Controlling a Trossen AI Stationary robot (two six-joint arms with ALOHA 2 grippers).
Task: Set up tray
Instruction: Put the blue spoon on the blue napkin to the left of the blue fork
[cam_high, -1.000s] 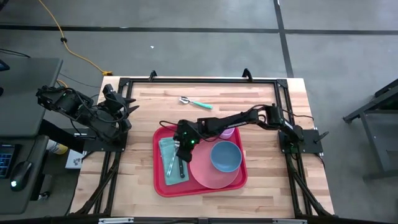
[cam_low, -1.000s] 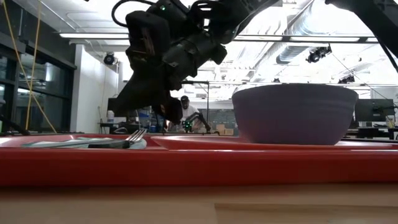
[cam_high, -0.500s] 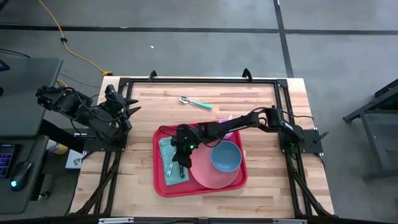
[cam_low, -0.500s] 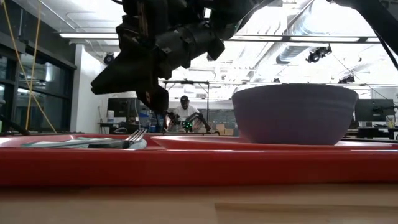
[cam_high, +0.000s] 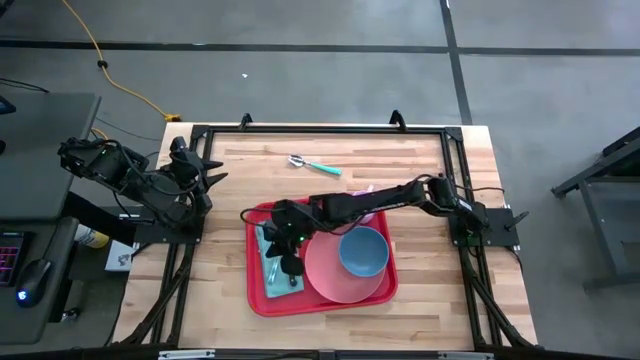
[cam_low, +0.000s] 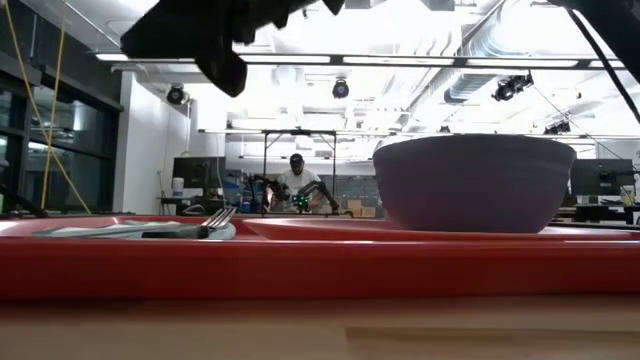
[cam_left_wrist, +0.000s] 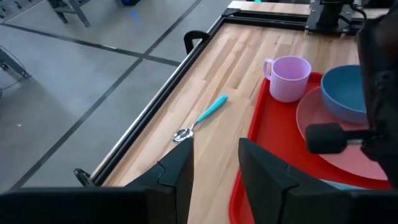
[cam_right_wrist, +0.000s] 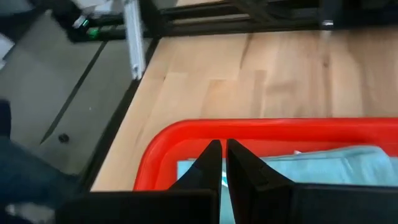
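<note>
The red tray (cam_high: 256, 296) lies on the wooden table and holds a teal napkin (cam_high: 268, 240) with a fork (cam_low: 214, 217) and a dark-handled knife (cam_high: 292, 274) on it. It also holds a pink plate (cam_high: 340, 288) bearing a blue bowl (cam_high: 363, 252), and a pink mug (cam_high: 366, 212). My right gripper (cam_high: 283, 245) hovers above the napkin, shut and holding nothing; in the low view it (cam_low: 220, 75) is high above the tray (cam_low: 320, 265). My left gripper (cam_left_wrist: 214, 168) waits open at the table's left edge.
A teal-handled spoon (cam_high: 315, 166) lies on the bare wood between the tray and the far edge. The right arm (cam_high: 400, 193) reaches across the tray's far rim above the mug. Bare wood runs left of the tray and along the near edge.
My right gripper has risen from just above the napkin and fork and drifted toward the table's left, until only its lower end shows at the top of the low view. Fork, knife and napkin have stayed where they were.
</note>
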